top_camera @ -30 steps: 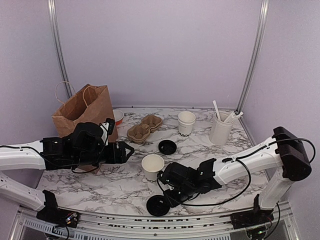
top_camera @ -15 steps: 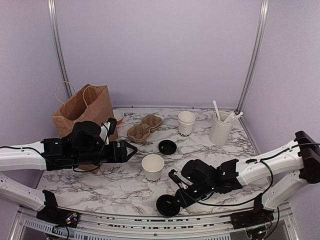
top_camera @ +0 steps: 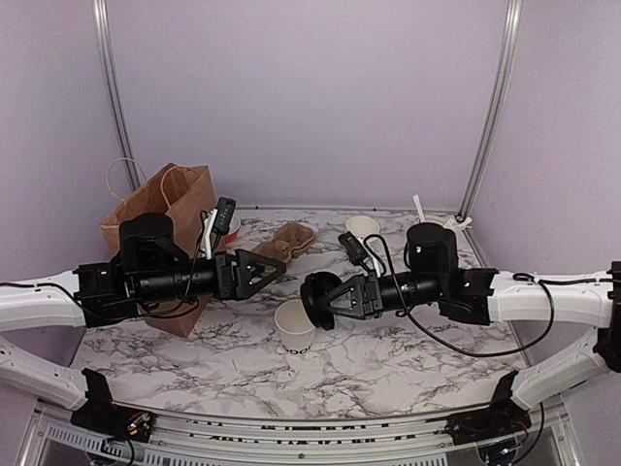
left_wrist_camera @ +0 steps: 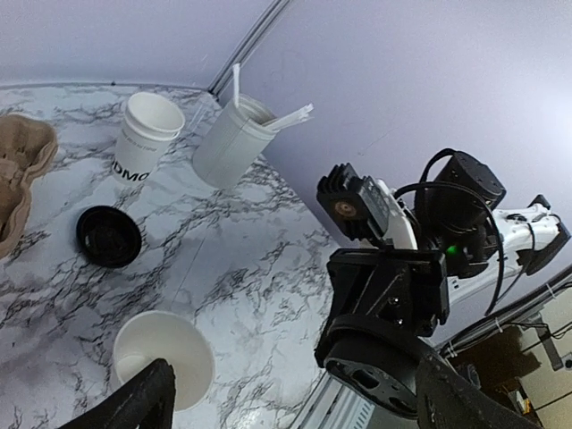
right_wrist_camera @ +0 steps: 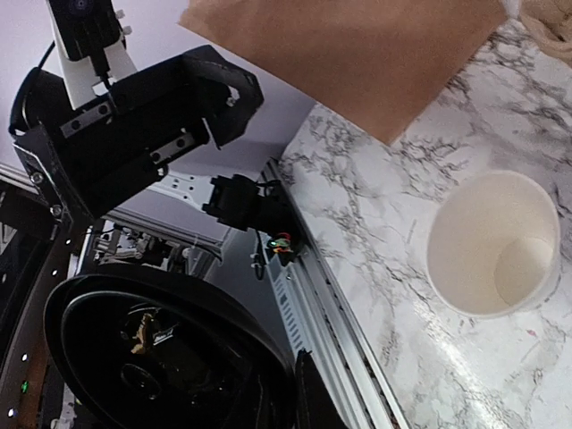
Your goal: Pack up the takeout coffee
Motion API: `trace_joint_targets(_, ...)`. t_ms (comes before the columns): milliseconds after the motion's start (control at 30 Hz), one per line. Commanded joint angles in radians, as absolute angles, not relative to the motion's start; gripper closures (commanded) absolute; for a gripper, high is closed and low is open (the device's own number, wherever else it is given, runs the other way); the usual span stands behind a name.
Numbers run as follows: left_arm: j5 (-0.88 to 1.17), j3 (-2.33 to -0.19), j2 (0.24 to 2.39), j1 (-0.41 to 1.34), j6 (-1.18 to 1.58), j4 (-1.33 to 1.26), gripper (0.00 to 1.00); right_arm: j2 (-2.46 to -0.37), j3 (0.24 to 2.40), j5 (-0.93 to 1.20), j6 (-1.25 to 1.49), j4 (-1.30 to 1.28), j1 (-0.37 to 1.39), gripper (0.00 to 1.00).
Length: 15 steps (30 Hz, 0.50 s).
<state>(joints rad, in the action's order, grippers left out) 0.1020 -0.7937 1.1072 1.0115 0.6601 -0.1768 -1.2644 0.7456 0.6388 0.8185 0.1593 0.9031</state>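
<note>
One white paper cup point(top_camera: 295, 328) stands open-topped. Right gripper point(top_camera: 326, 299) pinches a black lid point(top_camera: 312, 295); left gripper point(top_camera: 274, 269) gapes wide, empty.

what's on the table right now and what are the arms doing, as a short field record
cup: small white paper cup with dark lettering, upright on the marble table, open, no lid
held lid: round black plastic lid, clamped in the right gripper, tilted in the air near the cup
spare lid: second black lid, flat on the table
left gripper: open, empty, in the air near the brown cardboard cup carrier
bag: brown paper bag, standing at rear left
</note>
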Motion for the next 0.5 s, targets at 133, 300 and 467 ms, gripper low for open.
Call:
trace_joint_targets(133,0.252,-0.902,1.093,1.005,0.514,-0.343,0.04,-1.395,0.889,0.881,1.021,0.616,0.856,0.92)
trace_joint_targets(300,0.291,-0.933,1.092,1.005,0.476,-0.362,0.04,-1.459,0.909,0.891,1.132,0.788,0.857,0.91)
trace_joint_targets(467,0.293,-0.94,1.109,1.005,0.489,-0.361,0.04,-1.473,0.926,0.858,1.14,0.805,0.857,0.91)
